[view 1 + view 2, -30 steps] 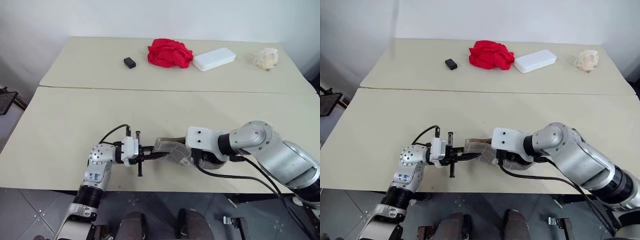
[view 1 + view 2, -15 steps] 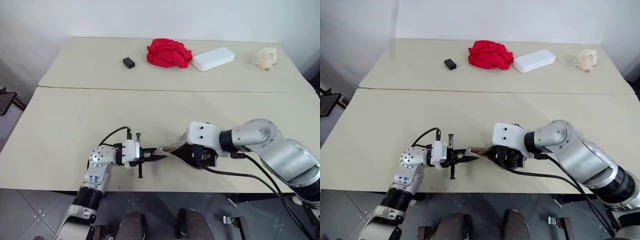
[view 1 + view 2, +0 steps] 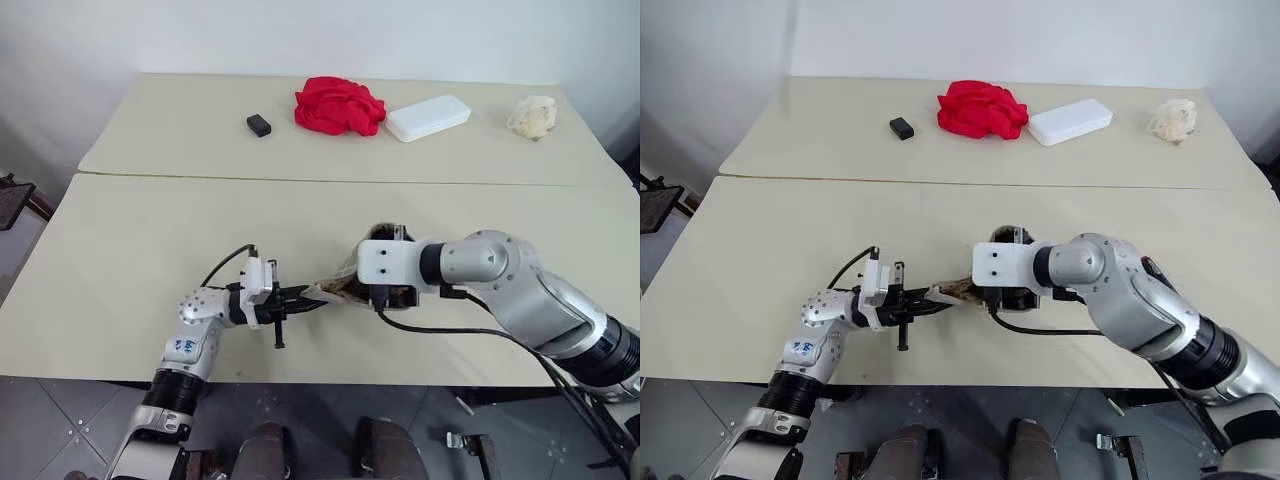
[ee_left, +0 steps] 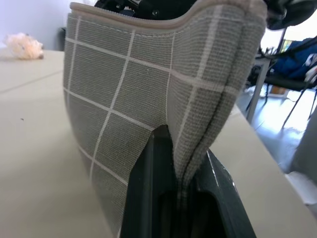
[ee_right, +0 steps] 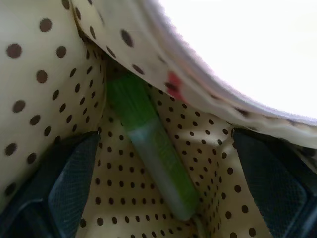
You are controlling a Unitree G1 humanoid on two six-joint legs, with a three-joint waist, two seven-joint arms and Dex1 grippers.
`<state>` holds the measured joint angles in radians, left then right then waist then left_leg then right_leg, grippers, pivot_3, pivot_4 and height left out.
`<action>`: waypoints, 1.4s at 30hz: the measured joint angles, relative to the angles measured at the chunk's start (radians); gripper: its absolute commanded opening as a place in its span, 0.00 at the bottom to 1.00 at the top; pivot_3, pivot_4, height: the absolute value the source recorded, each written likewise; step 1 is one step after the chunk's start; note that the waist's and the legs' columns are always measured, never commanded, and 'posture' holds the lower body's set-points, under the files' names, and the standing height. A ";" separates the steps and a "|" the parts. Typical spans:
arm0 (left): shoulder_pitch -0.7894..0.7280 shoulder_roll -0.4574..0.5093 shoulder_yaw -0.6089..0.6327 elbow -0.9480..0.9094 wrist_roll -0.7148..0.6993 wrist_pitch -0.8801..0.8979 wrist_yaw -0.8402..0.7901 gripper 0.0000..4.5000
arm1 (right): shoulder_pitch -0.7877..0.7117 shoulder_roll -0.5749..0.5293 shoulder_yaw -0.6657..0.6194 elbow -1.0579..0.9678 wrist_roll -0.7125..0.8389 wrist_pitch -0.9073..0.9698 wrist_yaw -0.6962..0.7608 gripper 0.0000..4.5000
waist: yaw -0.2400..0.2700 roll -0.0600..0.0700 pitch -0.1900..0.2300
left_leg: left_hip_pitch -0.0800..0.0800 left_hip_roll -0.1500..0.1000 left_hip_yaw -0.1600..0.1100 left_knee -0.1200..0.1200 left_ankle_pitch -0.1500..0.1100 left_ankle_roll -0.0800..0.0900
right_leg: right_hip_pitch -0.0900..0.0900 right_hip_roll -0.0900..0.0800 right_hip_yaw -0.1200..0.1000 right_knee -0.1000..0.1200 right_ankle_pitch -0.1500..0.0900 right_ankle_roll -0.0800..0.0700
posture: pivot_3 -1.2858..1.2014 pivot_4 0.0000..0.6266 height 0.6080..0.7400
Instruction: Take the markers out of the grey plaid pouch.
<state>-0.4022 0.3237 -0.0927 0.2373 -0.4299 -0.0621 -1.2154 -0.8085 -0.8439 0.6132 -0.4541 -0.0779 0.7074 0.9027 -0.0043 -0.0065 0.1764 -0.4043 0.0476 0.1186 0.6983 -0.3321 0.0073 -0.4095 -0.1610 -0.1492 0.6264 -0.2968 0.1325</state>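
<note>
L pincer clamped on the grey plaid pouch, held at near-centre table. R pincer spread wide inside pouch mouth, fingers either side of green marker; red one barely seen behind it.

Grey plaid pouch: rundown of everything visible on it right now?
The grey plaid pouch is soft grey fabric with thin white grid lines, a beige edge along its open mouth and a cream lining with brown dots. It is lifted and sagging over the near table. The left hand, shut, pinches one end; the open right hand reaches inside. A light green marker lies within.
</note>
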 measured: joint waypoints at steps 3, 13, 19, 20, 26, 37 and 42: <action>-0.006 0.007 0.002 -0.019 -0.016 0.063 -0.010 0.00 | -0.015 0.018 0.010 0.031 -0.042 -0.043 0.029 0.91 | 0.002 0.000 0.000 | 0.000 0.000 0.000 0.000 0.000 0.000 | 0.000 0.000 0.000 0.000 0.000 0.000 | 0.52 0.24 1.00; -0.015 0.066 -0.002 -0.048 -0.054 0.208 -0.097 0.00 | -0.017 0.020 -0.002 0.064 -0.100 -0.123 0.103 0.85 | 0.000 0.000 0.000 | 0.000 0.000 0.000 0.000 0.000 0.000 | 0.000 0.000 0.000 0.000 0.000 0.000 | 0.52 0.24 1.00; -0.074 0.123 -0.020 -0.048 -0.078 0.309 -0.213 0.00 | -0.017 -0.060 -0.050 0.024 -0.091 -0.157 0.220 0.85 | 0.003 0.000 0.000 | 0.000 0.000 0.000 0.000 0.000 0.000 | 0.000 0.000 0.000 0.000 0.000 0.000 | 0.52 0.24 1.00; -0.084 0.121 -0.030 -0.047 -0.084 0.332 -0.227 0.00 | -0.017 -0.072 -0.058 0.014 -0.085 -0.154 0.244 0.85 | 0.002 0.000 0.000 | 0.000 0.000 0.000 0.000 0.000 0.000 | 0.000 0.000 0.000 0.000 0.000 0.000 | 0.52 0.24 1.00; -0.159 0.082 -0.073 -0.030 -0.091 0.375 -0.285 0.00 | -0.017 -0.154 -0.099 -0.035 -0.055 -0.096 0.376 0.85 | 0.005 0.000 0.000 | 0.000 0.000 0.000 0.000 0.000 0.000 | 0.000 0.000 0.000 0.000 0.000 0.000 | 0.52 0.24 1.00; -0.253 -0.069 -0.002 0.266 0.016 0.019 -0.167 0.00 | 0.002 -0.240 -0.157 -0.188 0.157 0.230 0.542 0.85 | 0.002 0.000 0.000 | 0.000 0.000 -0.001 0.000 0.000 0.000 | 0.000 0.000 0.000 0.000 0.000 0.000 | 0.52 0.24 1.00; -0.250 -0.089 0.007 0.353 0.082 -0.185 -0.116 0.00 | -0.011 -0.166 -0.126 -0.174 0.175 0.311 0.472 0.85 | 0.002 -0.001 0.000 | 0.000 0.000 -0.001 0.001 0.000 0.000 | 0.000 0.000 0.000 0.000 0.000 0.000 | 0.52 0.24 1.00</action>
<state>-0.6523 0.2350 -0.0859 0.5899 -0.3475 -0.2473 -1.3310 -0.8199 -1.0104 0.4871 -0.6280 0.0966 1.0180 1.3749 -0.0020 -0.0070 0.1763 -0.4043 0.0475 0.1177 0.6994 -0.3321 0.0073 -0.4090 -0.1612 -0.1492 0.6264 -0.2967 0.1323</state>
